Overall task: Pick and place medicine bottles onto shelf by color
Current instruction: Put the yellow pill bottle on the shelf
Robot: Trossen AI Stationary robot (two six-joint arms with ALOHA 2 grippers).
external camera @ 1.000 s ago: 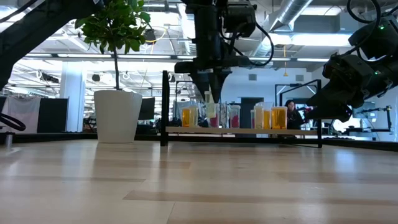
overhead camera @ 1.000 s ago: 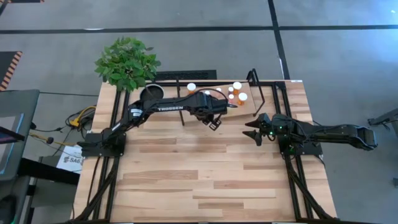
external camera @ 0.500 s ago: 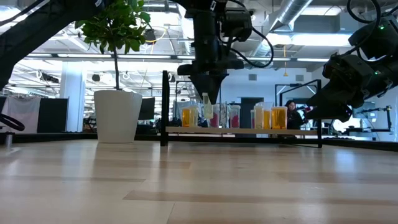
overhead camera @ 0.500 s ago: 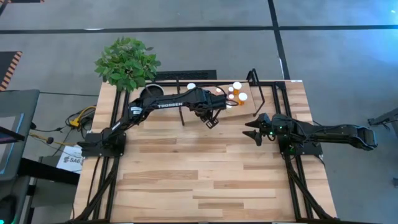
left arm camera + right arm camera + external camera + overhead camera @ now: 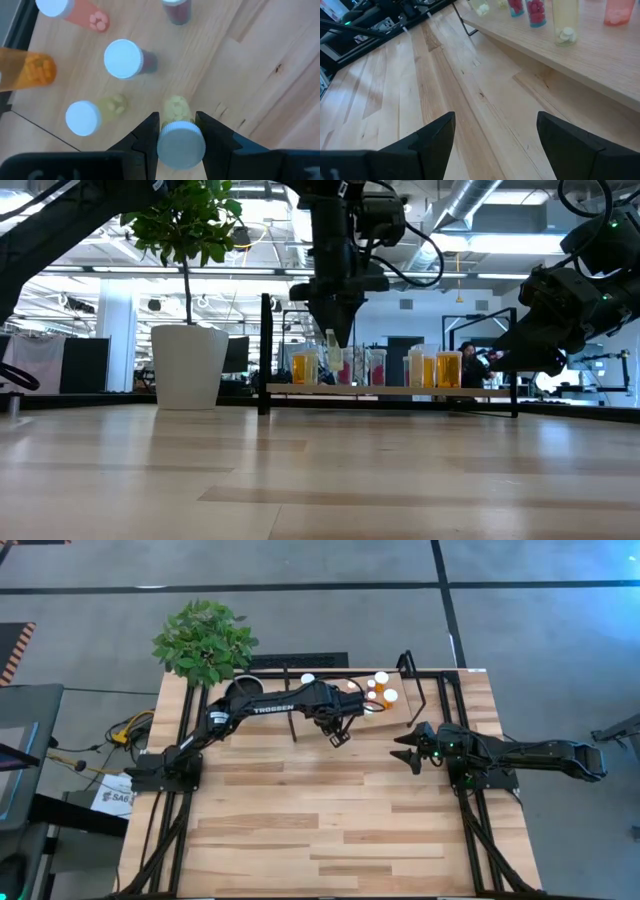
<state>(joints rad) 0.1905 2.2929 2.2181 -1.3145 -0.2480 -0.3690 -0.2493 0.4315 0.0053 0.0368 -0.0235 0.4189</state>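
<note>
My left gripper (image 5: 339, 732) points steeply down over the near edge of the shelf (image 5: 352, 703), shut on a pale yellow-green medicine bottle (image 5: 179, 131) with a white cap. In the low view that bottle (image 5: 331, 352) shows under the gripper (image 5: 334, 320). Several other medicine bottles stand on the shelf board (image 5: 390, 391): an orange one (image 5: 27, 72), a pink one (image 5: 82, 14), a dark red one (image 5: 127, 59) and a pale one (image 5: 90, 116). My right gripper (image 5: 404, 749) waits open at the table's right, clear of everything (image 5: 495, 145). My left gripper pinches the pale bottle just under its white cap (image 5: 181, 144), one finger (image 5: 149, 134) on each side. The fingers come from above, pointing down. The bottle stays upright below them, over the shelf's near edge; whether its base touches the board I cannot tell.
A white plant pot (image 5: 190, 366) with a leafy plant (image 5: 205, 640) stands at the far left. Black metal uprights (image 5: 265, 350) frame the shelf's ends. The wide plank tabletop (image 5: 330, 820) stretches toward the near edge.
My left gripper has rolled about its own pointing line with the pale bottle, keeping its hold; the bottle has stayed upright over the shelf's near edge.
</note>
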